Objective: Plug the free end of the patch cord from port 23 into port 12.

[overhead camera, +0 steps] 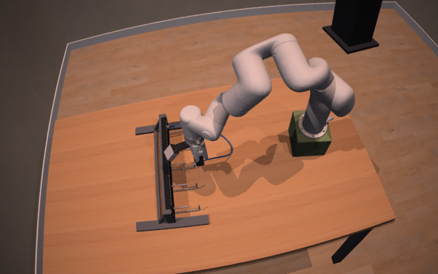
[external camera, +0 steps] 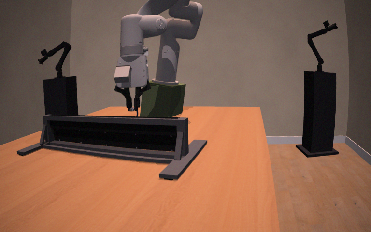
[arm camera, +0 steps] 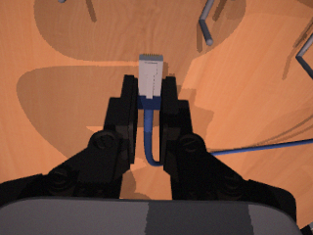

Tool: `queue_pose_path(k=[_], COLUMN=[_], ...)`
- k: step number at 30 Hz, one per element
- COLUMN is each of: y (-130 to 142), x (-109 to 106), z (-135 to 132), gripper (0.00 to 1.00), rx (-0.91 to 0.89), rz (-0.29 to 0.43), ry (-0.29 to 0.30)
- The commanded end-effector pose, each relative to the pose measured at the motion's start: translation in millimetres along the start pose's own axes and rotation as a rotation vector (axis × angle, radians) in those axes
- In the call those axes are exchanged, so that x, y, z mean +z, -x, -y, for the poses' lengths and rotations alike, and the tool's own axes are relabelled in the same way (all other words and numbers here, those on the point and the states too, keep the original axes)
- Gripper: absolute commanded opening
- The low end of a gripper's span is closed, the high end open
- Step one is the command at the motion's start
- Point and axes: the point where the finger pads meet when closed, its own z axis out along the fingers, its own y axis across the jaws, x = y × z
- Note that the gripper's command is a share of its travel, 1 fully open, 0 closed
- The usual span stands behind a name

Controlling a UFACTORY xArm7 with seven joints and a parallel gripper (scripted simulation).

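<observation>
The gripper [overhead camera: 200,161] [external camera: 132,106] [arm camera: 150,87] is shut on the cord's free plug. The clear-white plug [external camera: 131,109] [arm camera: 151,73] sticks out past the fingertips, with its blue boot between them. A narrow outline shows on its camera side; whether that is the latch I cannot tell. The blue cord [overhead camera: 231,149] [arm camera: 148,128] bends below the plug, loops out over the table and runs back to the rack's far end. The dark rack [overhead camera: 156,180] [external camera: 114,119] stands on the table. The plug is in front of its port side, apart from it. The ports and number plates cannot be made out.
Several thin metal cord hooks [overhead camera: 196,186] [arm camera: 205,30] stick out from the rack's port side, some close to the gripper. The rack's feet [overhead camera: 193,220] [external camera: 191,157] reach out at both ends. The green arm base [overhead camera: 309,148] [external camera: 166,101] stands behind the gripper.
</observation>
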Motion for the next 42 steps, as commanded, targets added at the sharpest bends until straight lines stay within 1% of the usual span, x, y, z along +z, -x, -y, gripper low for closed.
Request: queue_pose_path(k=[1,19,42], y=[-10.9,-24.3,-25.8], x=[-3.9,-8.2,-8.8], z=[-13.8,-34.2,-36.6], gripper=[0.00,0.00,0.00], rx=[0.095,0.235,0.251], rz=[0.005,0.005,0.005], ry=[0.002,0.002,0.002])
